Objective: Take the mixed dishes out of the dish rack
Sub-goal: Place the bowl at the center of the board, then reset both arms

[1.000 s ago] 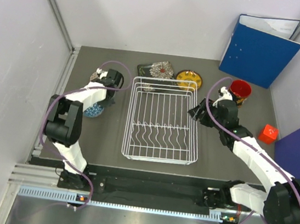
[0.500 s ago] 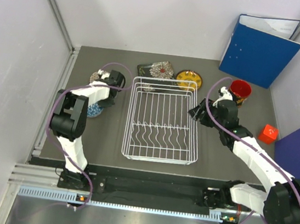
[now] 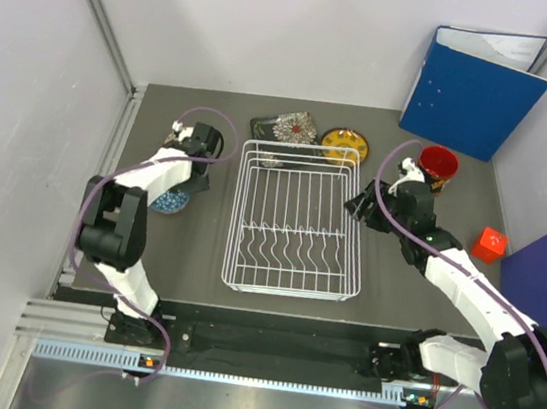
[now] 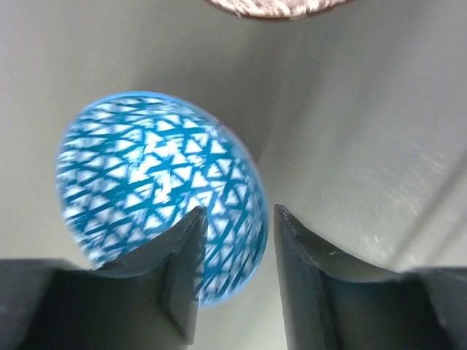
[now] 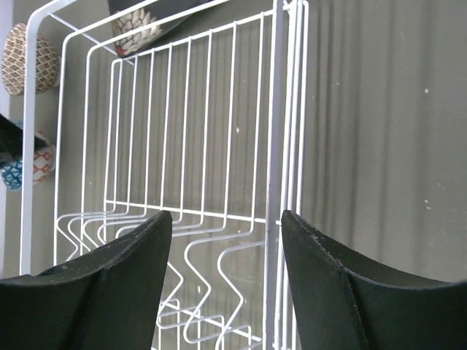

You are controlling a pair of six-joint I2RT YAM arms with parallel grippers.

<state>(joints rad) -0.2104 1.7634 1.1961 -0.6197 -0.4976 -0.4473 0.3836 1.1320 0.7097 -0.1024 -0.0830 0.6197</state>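
The rack (image 5: 276,109) looks empty; the dishes are on the table. The left hand (image 4: 239,215), jaws apart, empty, hangs over the bowl (image 4: 157,182) on the surface (image 4: 365,109), rack's nine o'clock; the right hand (image 5: 225,215) gapes empty. Next: lift clear.

One dish rack (image 3: 298,220) of white wire. Two small patterned bowls: one blue bowl (image 4: 157,189) and one brown bowl (image 5: 18,58). Two plates: one black square floral plate (image 3: 286,127) and one small round yellow plate (image 3: 346,144). One red mug (image 3: 439,164). Five dishes in total. One small red cube (image 3: 490,244). One blue binder (image 3: 475,90). One grey table (image 3: 394,281). Two robot arms, the left arm (image 3: 116,214) and the right arm (image 3: 465,285), each with one purple cable and one gripper of two fingers: the left gripper (image 4: 238,211) and the right gripper (image 5: 225,215). Four fingers together.
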